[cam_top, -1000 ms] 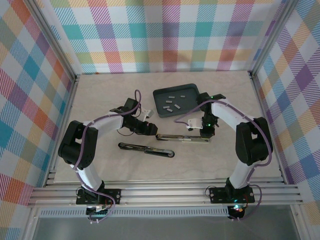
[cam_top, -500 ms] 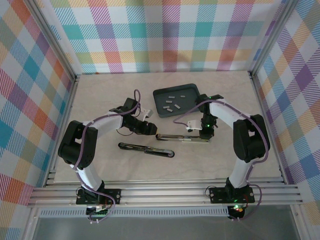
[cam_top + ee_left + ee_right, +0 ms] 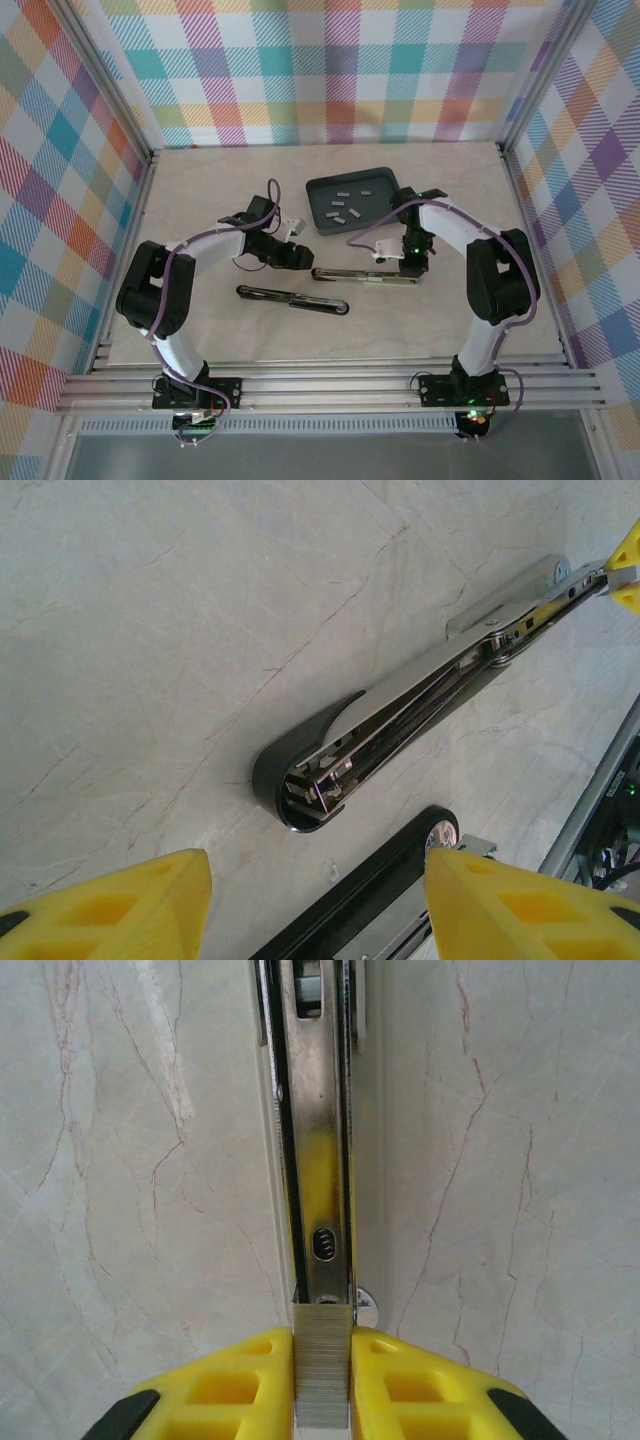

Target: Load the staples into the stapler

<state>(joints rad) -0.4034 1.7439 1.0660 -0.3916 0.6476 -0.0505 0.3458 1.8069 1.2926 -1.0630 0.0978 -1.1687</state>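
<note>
1. Worktop (image 3: 200, 190): pale, marble-patterned. An open stapler (image 3: 360, 277) lies about mid-worktop, running roughly parallel to the near edge, with its metal channel facing up.
2. Right hand (image 3: 322, 1338): the yellow fingers (image 3: 240, 1385) are pinched tight on a strip of staples (image 3: 322, 1385). The strip lies flat between the pads.
3. The leading end of the held strip sits at the mouth of the stapler's channel and in line with it. I cannot tell whether it touches the channel floor.
4. Left hand (image 3: 298, 257): it is at the stapler's other end, toward the left edge. The fingers (image 3: 110, 910) are spread well apart and hold nothing. The rounded nose of the stapler lies just ahead of them, apart from both pads.
5. A dark tray (image 3: 378, 184) sits toward the far edge, right of centre. It holds several loose staples (image 3: 340, 208), scattered flat.
6. A second, black stapler (image 3: 293, 298) lies closer to the near edge and left of the open one. Neither hand touches it.
</note>
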